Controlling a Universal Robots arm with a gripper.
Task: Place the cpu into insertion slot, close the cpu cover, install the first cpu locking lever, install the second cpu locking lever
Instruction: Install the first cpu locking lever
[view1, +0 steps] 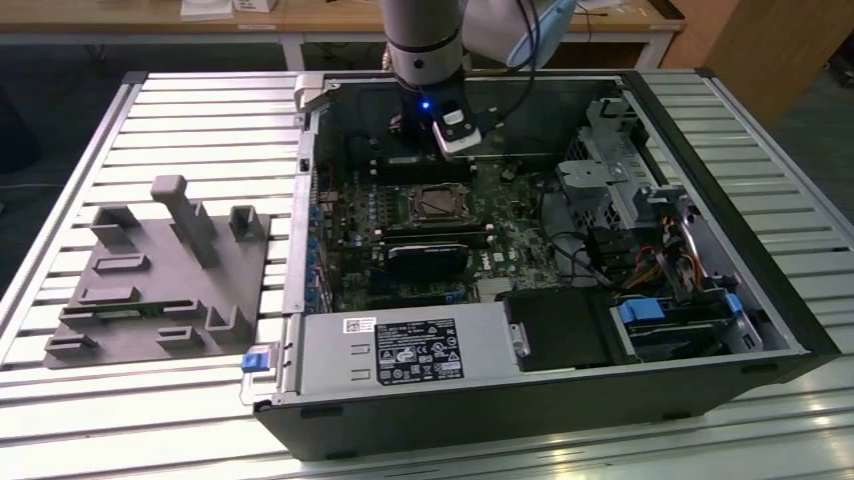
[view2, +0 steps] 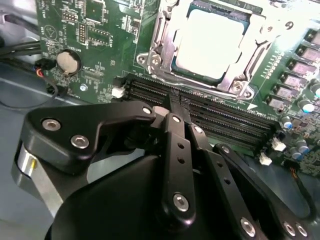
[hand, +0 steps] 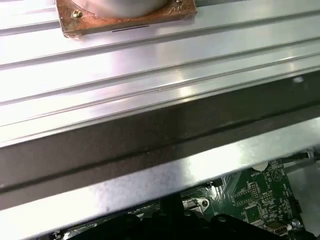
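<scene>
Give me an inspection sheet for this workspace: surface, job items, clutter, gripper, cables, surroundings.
Surface: ribbed metal table carrying an open computer case lying on its side.
Job's things: cpu sits in the insertion slot; cpu cover lies closed around it.
Clutter: grey fixture block on the table at the exterior view's left, beside the case.
Gripper: gripper shut, holding nothing, over the memory slots beside the socket.
Cables: black cable bundle inside the case; coloured wires near the drive bay.
Surroundings: wooden desk behind the table.
</scene>
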